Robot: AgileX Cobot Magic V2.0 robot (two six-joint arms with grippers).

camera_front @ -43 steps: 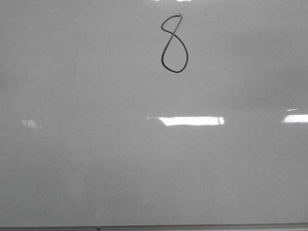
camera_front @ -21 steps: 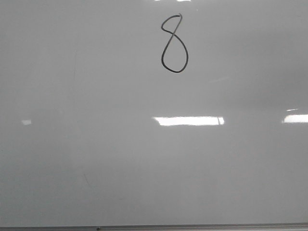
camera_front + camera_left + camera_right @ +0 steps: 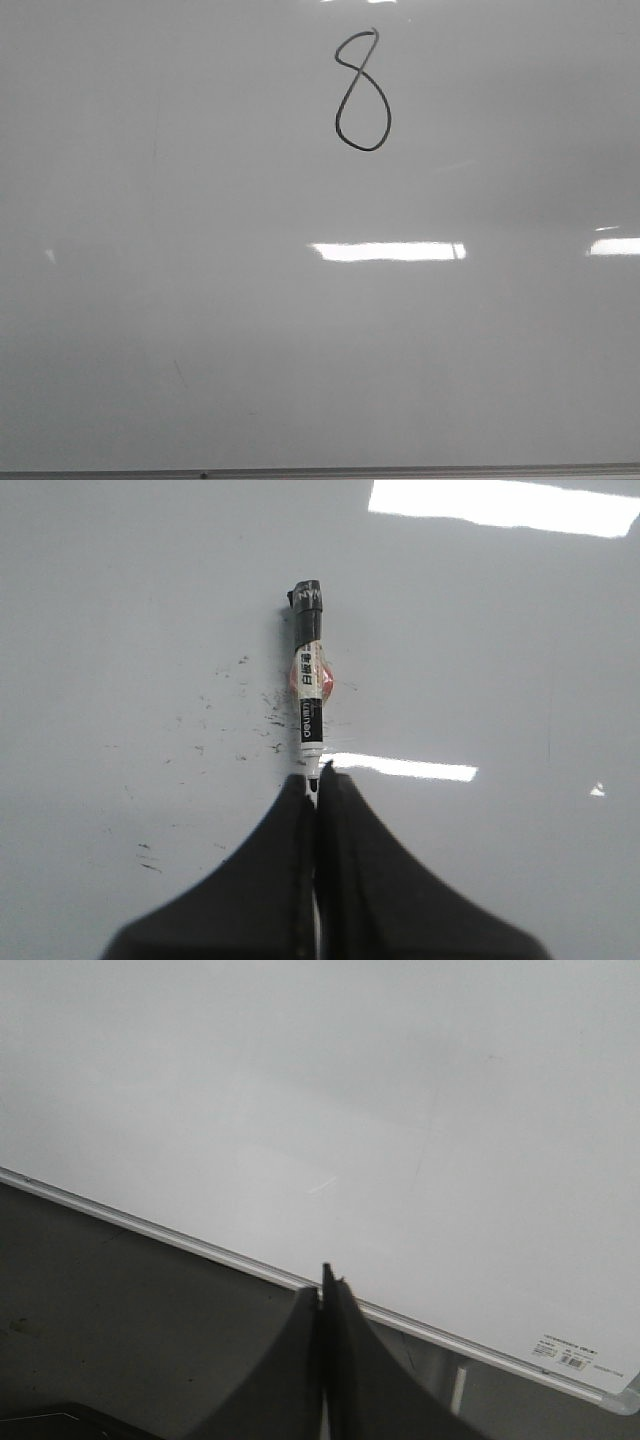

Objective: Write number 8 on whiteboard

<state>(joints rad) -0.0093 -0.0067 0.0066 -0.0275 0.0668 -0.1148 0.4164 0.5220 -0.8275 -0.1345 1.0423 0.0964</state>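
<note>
The number 8 (image 3: 362, 90) is drawn in thin black ink near the top middle of the whiteboard (image 3: 200, 300), which fills the front view. Neither gripper shows in that view. In the left wrist view, my left gripper (image 3: 318, 778) is shut on the end of a black-and-white marker (image 3: 309, 695), whose capped black tip points away over the whiteboard (image 3: 480, 630). My right gripper (image 3: 322, 1282) is shut and empty, over the board's metal bottom edge (image 3: 180, 1240).
Small black ink specks (image 3: 240, 710) dot the board beside the marker. A bright light reflection (image 3: 390, 251) lies across the board's middle. A dark surface (image 3: 120, 1330) lies beyond the board's edge, and a small label (image 3: 568, 1355) sits at the board's corner.
The small light reflection at the board's left has faded. The 8 is unchanged and no gripper has entered the front view.
</note>
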